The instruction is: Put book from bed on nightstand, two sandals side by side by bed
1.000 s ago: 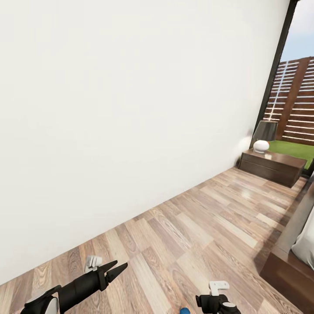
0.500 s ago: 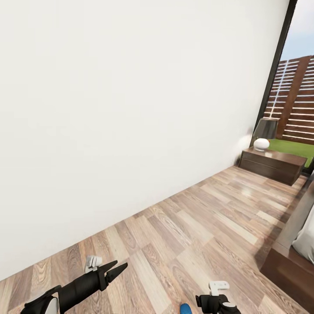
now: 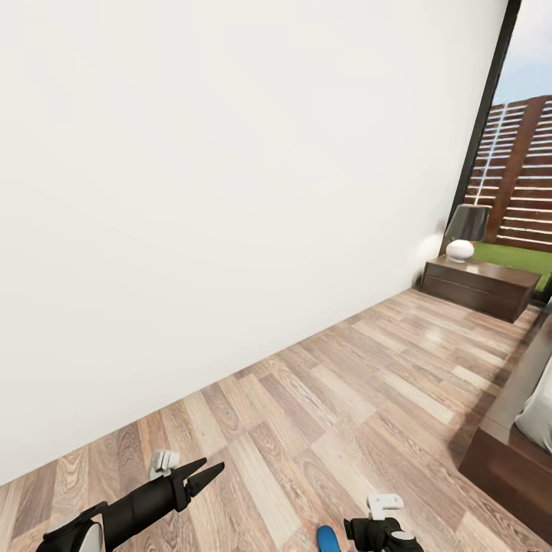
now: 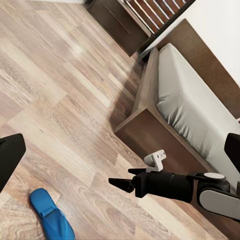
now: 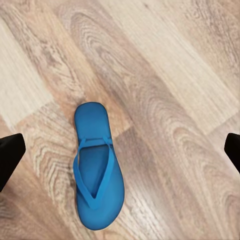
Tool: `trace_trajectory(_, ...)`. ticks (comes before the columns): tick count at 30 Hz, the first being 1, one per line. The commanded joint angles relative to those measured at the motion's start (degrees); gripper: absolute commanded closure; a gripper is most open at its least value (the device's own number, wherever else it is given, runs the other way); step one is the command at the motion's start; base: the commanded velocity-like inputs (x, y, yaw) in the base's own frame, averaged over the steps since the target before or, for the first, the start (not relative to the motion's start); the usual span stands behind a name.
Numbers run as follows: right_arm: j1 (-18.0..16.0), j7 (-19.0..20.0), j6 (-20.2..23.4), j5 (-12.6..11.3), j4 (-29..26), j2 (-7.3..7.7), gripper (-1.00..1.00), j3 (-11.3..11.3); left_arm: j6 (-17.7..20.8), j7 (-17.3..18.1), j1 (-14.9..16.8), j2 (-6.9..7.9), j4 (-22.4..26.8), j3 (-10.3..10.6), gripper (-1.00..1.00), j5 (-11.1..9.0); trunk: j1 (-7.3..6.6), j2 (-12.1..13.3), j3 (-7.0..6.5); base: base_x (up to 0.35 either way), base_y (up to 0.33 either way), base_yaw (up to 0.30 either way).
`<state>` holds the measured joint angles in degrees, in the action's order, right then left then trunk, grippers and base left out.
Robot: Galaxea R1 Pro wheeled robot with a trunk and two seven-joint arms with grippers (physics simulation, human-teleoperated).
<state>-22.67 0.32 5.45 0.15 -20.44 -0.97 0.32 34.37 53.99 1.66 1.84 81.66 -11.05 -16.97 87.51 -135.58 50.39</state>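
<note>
Sandal (image 5: 97, 167) lies flat on the wood-plank floor (image 3: 330, 399), strap side up, well apart from the bed (image 4: 195, 107), and my right gripper (image 5: 120, 150) hangs above it with its fingertips spread wide at both edges of the wrist view, holding nothing. From my left wrist, the same sandal (image 4: 50, 216) lies on the planks just off my right gripper (image 4: 122, 183). My left gripper (image 3: 203, 475) looks wide open and empty. Beyond the bed's far end, a nightstand (image 3: 479, 285) with a lamp (image 3: 464, 230) stands by the white wall (image 3: 230, 192).
</note>
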Motion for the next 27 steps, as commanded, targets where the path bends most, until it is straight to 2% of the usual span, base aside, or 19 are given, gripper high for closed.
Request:
trace_trajectory(1, 0.0, 0.0, 0.4, 0.0, -0.1, 0.00, -1.00, 0.0, 0.4, 0.1, 0.0, 0.01, 0.0, 0.0, -1.00, -0.3, 0.21, -0.4, 0.24, 0.000, 0.000, 0.000)
trace_trajectory(19, 0.0, 0.0, 0.4, 0.1, -0.1, -0.04, -1.00, 0.0, 0.4, 0.1, 0.1, 0.01, 0.0, 0.0, -1.00, -0.3, 4.17, -7.7, 3.47, 0.000, 0.000, 0.000)
trace_trajectory(27, 0.0, 0.0, 0.4, 0.1, -0.1, -0.06, -1.00, 0.0, 0.4, 0.1, 0.0, 0.01, 0.0, 0.0, -1.00, -0.3, 4.37, -7.8, 5.25, 0.000, 0.000, 0.000)
